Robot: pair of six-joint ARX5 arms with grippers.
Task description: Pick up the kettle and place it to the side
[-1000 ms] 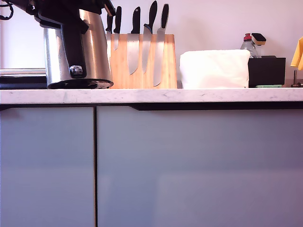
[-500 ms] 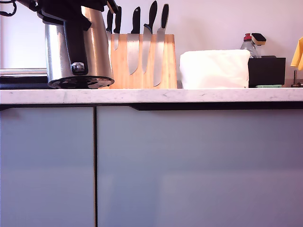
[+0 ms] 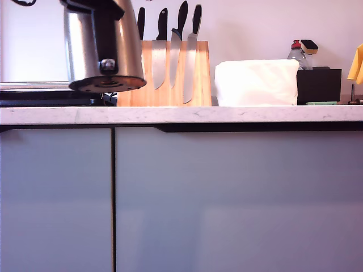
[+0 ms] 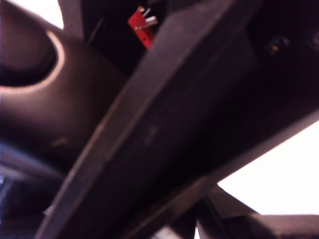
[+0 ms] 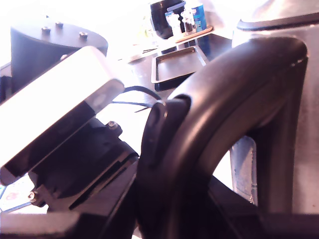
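The kettle (image 3: 105, 45), brushed steel with a black handle, hangs tilted above the counter (image 3: 227, 114) at the exterior view's left, its round underside showing. Its top is cut off by the frame edge. In the second wrist view the big black loop handle (image 5: 224, 99) fills the picture beside the steel body (image 5: 279, 12). My first gripper (image 5: 149, 149), under its white camera housing (image 5: 60, 99), is clamped on the handle's upper curve. The first wrist view shows only a dark blurred bar (image 4: 149, 134) up close. My second gripper's jaws are hidden, very close to the handle.
A wooden knife block (image 3: 170, 73) with several black-handled knives stands just behind the kettle. Further toward the exterior view's right are a white bundle (image 3: 256, 82), a black box (image 3: 319, 85) and a bottle (image 3: 296, 52). A dark hob (image 3: 45, 97) lies under the kettle.
The kettle has risen off the counter, tilted, and shifted toward the exterior view's right, now partly in front of the knife block. The arm parts have gone up mostly out of the exterior view.
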